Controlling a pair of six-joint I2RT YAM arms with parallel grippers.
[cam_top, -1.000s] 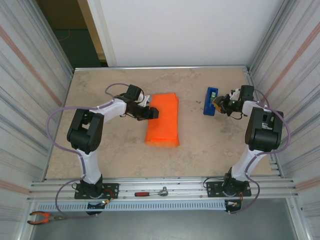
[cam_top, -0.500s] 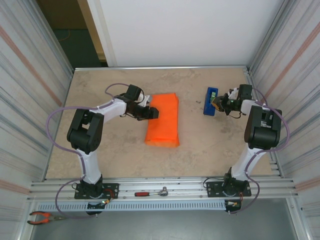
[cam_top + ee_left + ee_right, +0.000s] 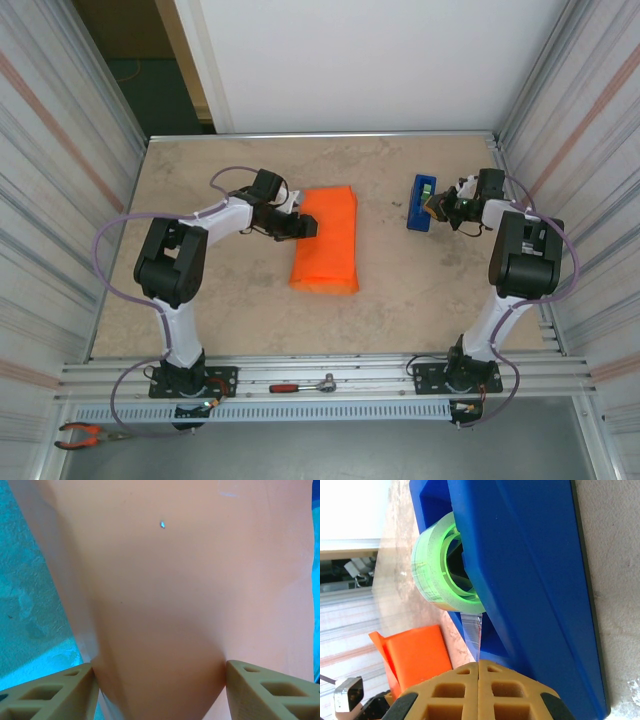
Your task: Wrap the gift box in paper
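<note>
My right fingers (image 3: 445, 692) are pressed together on the free end of the clear tape (image 3: 472, 627). The tape runs up to the green-cored roll (image 3: 437, 565) in the blue dispenser (image 3: 530, 580), and I judge the grip is there to draw off a strip for sealing. My left fingers (image 3: 50, 697) stand apart with the orange paper (image 3: 160, 590) between them, not yet clamped. The gift box, I judge, lies inside that orange bundle in the middle of the counter (image 3: 220, 300), well apart from the dispenser. I can read no brand or label anywhere.
</note>
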